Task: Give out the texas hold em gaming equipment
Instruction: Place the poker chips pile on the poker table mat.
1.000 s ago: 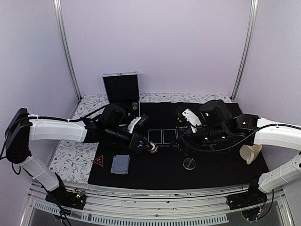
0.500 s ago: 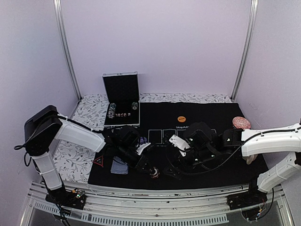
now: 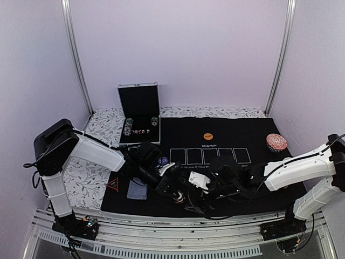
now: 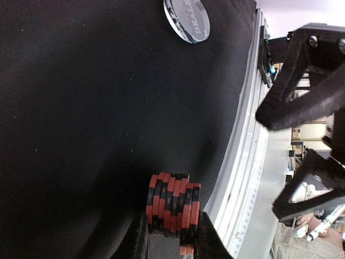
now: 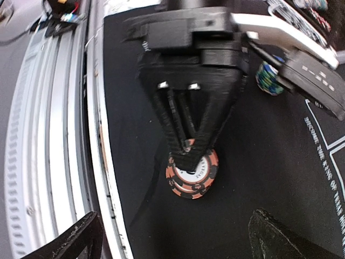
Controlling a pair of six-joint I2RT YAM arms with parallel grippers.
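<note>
I held the red-black chip stack (image 4: 172, 199) in my left gripper (image 4: 170, 226) | clear disc (image 4: 187, 19) at its 12 o'clock | my right gripper (image 5: 175, 234) gaped wide, empty

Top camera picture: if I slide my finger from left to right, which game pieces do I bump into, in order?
red triangle marker → playing cards → red-black chip stack → orange chip → pink speckled round thing
</note>
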